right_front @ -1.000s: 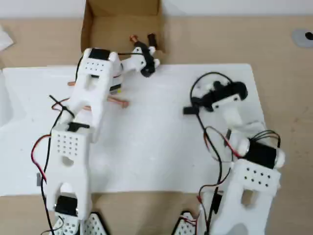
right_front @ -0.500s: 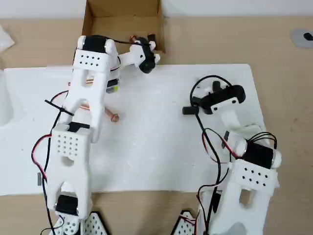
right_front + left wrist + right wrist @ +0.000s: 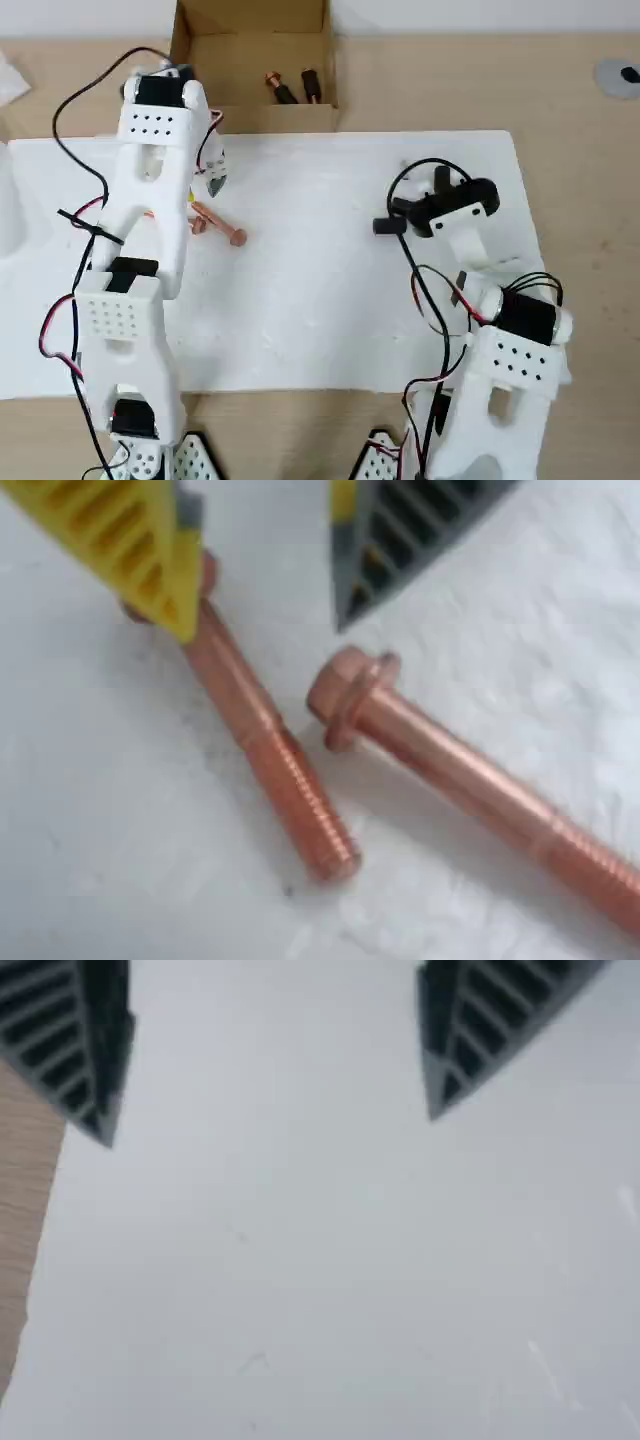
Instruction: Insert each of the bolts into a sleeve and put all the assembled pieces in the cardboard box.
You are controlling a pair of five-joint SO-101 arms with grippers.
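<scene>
Two copper bolts (image 3: 270, 750) (image 3: 480, 790) lie side by side on the white foam sheet (image 3: 330, 300). My left gripper (image 3: 265, 628) hangs open just above their heads, its yellow finger (image 3: 130, 550) over one bolt's head. From above, the left gripper (image 3: 215, 175) is right behind the bolts (image 3: 218, 225). The cardboard box (image 3: 190, 60) stands at the back, with two dark-sleeved pieces (image 3: 278, 87) (image 3: 311, 82) lying at its front wall. My right gripper (image 3: 270, 1125) is open over bare foam and sits at the sheet's right part (image 3: 395, 215).
The foam sheet covers most of the wooden table (image 3: 560, 90). A wood strip (image 3: 25, 1240) shows beside the foam under the right gripper. A small grey disc (image 3: 620, 75) lies at the far right. A further bolt end (image 3: 150, 212) peeks out beside the left arm.
The left arm has drawn back from the box's front wall, swinging left and toward me over the loose bolts. The right arm has hardly moved.
</scene>
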